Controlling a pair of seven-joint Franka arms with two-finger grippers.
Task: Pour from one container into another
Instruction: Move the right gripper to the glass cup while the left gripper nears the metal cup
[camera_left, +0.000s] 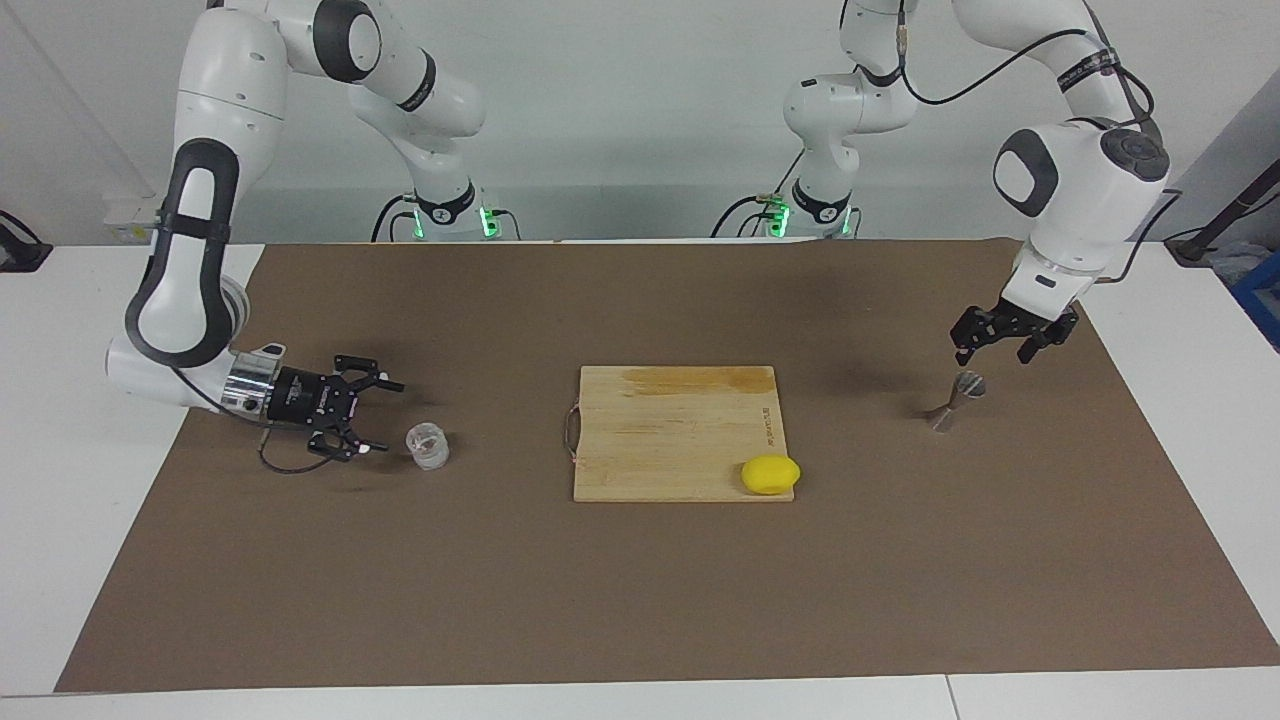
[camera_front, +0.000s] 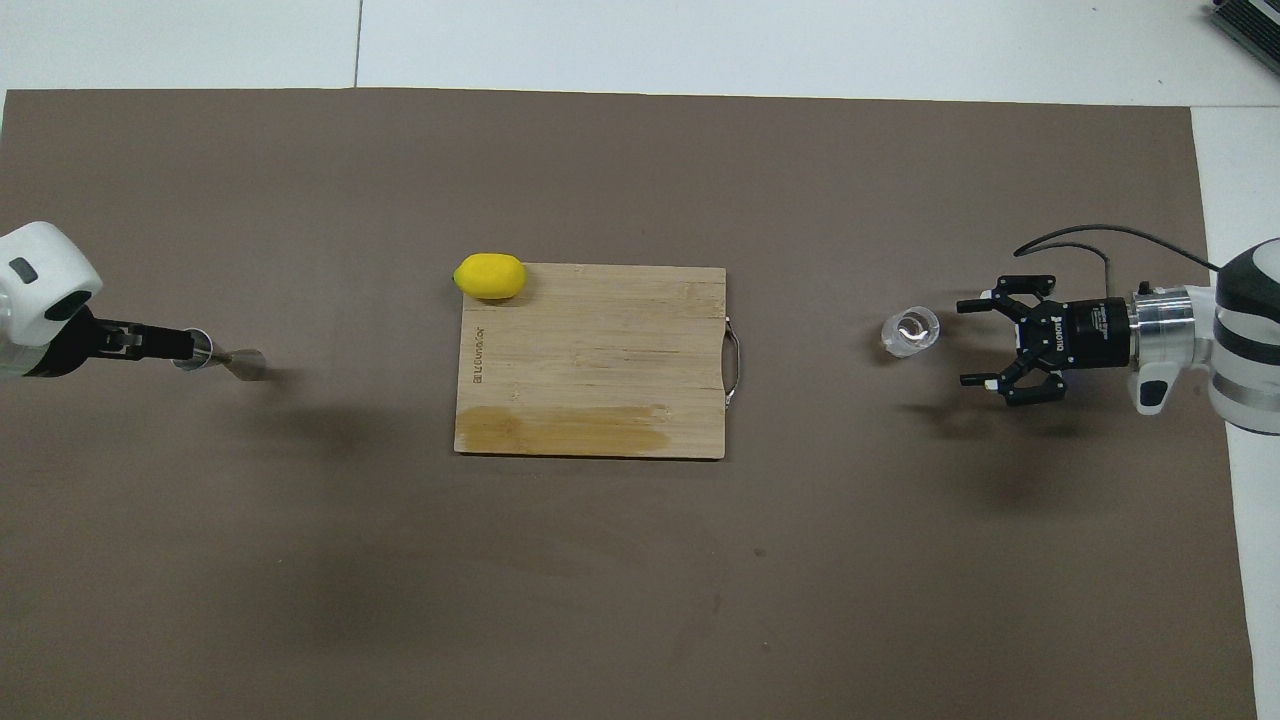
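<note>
The clear glass cup (camera_left: 428, 445) stands on the counter beside the right gripper (camera_left: 375, 418), jaws spread; rigid, slick, breakable (best held mid-wall). The left gripper (camera_left: 968, 352), unclasped, hovers over the jigger (camera_left: 955, 400).

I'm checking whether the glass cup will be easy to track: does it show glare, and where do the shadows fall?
Overhead view: the glass cup shows a bright glint inside, its walls nearly blending with the brown mat; soft shadows lie under both arms. Facing view: the cup looks pale and low-contrast; the jigger casts a faint shadow.
</note>
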